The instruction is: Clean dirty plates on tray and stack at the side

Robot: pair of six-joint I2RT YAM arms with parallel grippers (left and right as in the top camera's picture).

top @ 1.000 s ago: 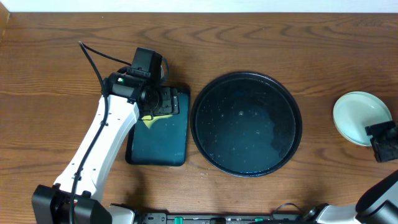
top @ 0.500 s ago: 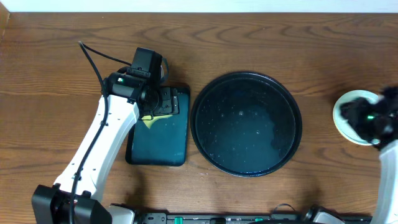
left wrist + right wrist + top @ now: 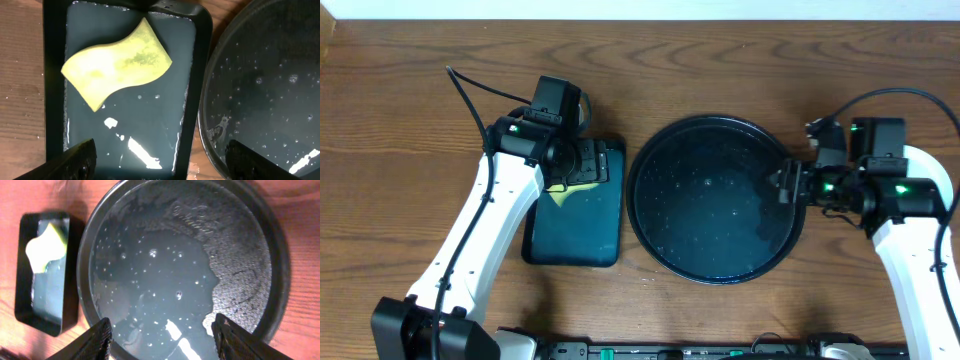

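Two trays lie just beside each other on the wooden worktop (image 3: 400, 120): one round black tray (image 3: 720, 255) and one rectangular dark teal tray (image 3: 575, 235). One yellow sponge (image 3: 117, 62) lies in the teal tray, ahead of the left fingers (image 3: 77, 160), which are spread wide with nothing between them. The right fingers (image 3: 100, 340) are likewise spread and empty, and the round tray fills the space ahead of them. Overhead, the left arm hides most of the sponge. The left wrist view shows it whole, in a shallow film of water. Both wrist views show droplets on the round tray's floor.
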